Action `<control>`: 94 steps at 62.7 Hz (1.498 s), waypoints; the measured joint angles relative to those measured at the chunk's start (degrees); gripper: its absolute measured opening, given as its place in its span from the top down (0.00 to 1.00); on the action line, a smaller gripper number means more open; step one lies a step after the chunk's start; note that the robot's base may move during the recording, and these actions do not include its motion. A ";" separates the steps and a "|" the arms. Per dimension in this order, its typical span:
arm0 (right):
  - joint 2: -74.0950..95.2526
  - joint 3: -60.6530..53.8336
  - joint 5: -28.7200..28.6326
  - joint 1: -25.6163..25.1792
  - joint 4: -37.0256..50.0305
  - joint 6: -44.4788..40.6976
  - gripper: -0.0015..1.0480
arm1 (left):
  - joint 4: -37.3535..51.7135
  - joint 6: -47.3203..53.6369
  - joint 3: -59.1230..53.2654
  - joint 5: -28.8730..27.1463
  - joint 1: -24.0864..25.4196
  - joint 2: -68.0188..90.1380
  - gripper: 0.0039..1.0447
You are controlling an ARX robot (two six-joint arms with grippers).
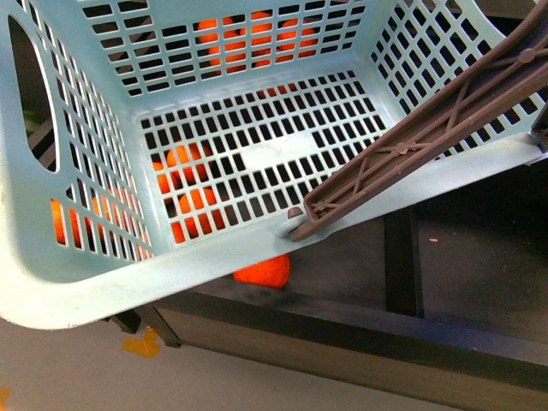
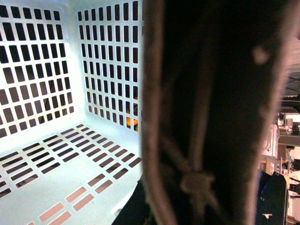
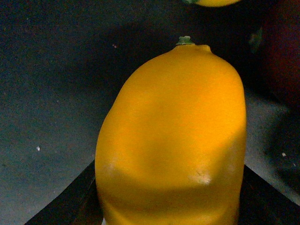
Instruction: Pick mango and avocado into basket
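Mango: the mango [image 3: 173, 131] fills the right wrist view, its stem end pointing away from the camera, over a dark surface. It is not in the basket.
Right gripper: the right gripper [image 3: 171, 208] has the mango between its jaws. Dark finger parts press against both flanks of the fruit, so it looks clamped on, though the contact sits right at the picture's edge.
Left gripper: the blurred brown handle [image 2: 211, 117] sits just before the lens and takes up most of this view. Something of a dark finger shows at the bottom beside the handle, but I cannot tell whether the gripper is released or clenched.
Basket: the basket [image 1: 86, 282] is tilted toward the front camera. Its slotted floor is bare and nothing lies inside.
Avocado: not visible in any view.
Other fruit: round orange fruits [image 1: 193, 210] show through the lattice, behind and under the basket, not in it. A sliver of another yellow fruit [image 3: 211, 1] sits beyond the mango's stem.
Handling: the skin is smooth and probably slippery. The fruit is likely fairly heavy for its size, and firm but easy to bruise. A moderate squeeze across the broad middle suits it better than a pinch near the narrower end.
Step in hand: getting the mango over to the basket, by my reading.
Risk: the fruit could rotate or slide out of the jaws during the move. The handle lying across the basket's corner could get in the way of the drop.
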 joint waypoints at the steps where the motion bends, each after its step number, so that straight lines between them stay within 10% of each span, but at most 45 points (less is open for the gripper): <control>1: -0.31 -0.48 -0.09 -0.04 0.24 -0.04 0.43 | 0.00 0.00 0.00 0.00 0.00 0.00 0.96; 49: -51.10 -37.16 -13.09 0.68 11.91 -0.48 0.43 | 0.00 0.00 0.00 -0.02 0.00 0.00 0.96; 94: -68.26 -33.75 -4.22 25.16 8.59 10.03 0.43 | 0.00 0.00 0.00 0.00 0.00 0.00 0.96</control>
